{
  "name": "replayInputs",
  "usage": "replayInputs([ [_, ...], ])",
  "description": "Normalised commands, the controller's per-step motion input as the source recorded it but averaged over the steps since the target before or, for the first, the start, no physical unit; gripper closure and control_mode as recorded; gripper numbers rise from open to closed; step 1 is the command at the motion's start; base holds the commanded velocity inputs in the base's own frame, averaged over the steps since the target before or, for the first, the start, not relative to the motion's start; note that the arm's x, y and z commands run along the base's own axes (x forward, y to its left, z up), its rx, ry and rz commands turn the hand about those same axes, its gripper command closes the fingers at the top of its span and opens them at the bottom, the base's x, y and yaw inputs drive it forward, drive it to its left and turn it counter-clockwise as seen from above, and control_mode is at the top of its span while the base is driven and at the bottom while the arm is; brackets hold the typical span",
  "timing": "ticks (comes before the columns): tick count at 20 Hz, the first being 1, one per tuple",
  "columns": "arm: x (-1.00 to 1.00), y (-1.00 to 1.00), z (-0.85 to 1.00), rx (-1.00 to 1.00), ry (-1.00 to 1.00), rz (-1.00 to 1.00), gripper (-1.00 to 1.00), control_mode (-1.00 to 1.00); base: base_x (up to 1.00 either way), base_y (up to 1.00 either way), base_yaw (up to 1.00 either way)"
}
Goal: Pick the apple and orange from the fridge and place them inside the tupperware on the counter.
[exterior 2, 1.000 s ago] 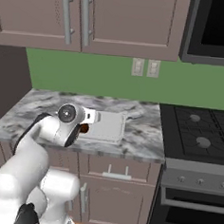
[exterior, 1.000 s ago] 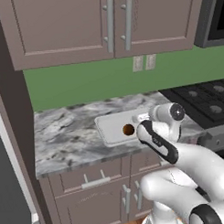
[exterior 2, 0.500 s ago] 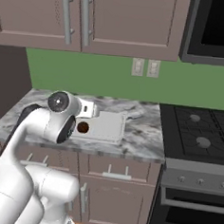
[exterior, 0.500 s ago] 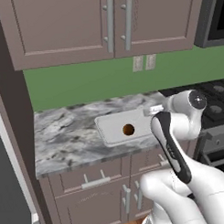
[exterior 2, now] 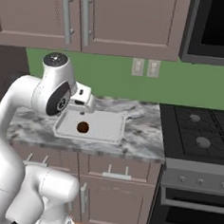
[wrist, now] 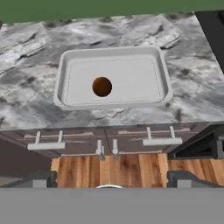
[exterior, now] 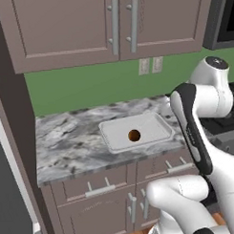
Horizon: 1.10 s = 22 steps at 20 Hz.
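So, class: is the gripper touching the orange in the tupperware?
Apart. In the hand view the fingertips sit at the bottom edge, with cabinet fronts and counter between them and the orange in the tupperware.

Small round orange-brown orange [wrist: 102, 86] resting inside shallow white rectangular tupperware [wrist: 162, 74], left of centre on its floor. Tupperware lying flat on grey-and-white marbled counter [wrist: 30, 100], near its front edge.

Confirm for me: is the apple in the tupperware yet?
No, the tupperware on the counter holds just the orange; nothing red lies beside it.
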Motion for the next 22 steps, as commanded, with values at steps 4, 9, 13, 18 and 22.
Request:
replayInputs([
  [4,-0.89,0.11,0.0,0.0,0.07,0.03,-1.0,-1.0,0.0,0.0,0.0],
  [9,-1.0,0.11,-0.03,0.0,0.0,0.11,-1.0,-1.0,0.0,0.0,0.0],
  [13,-0.98,0.15,-0.23,0.0,0.0,0.13,-1.0,-1.0,0.0,0.0,0.0],
  [18,-0.39,0.02,-0.09,0.0,0.0,0.05,-1.0,1.0,-0.6,0.0,0.07],
  [22,0.0,0.0,0.0,0.0,0.0,0.0,-1.0,1.0,-1.0,0.0,0.06],
])
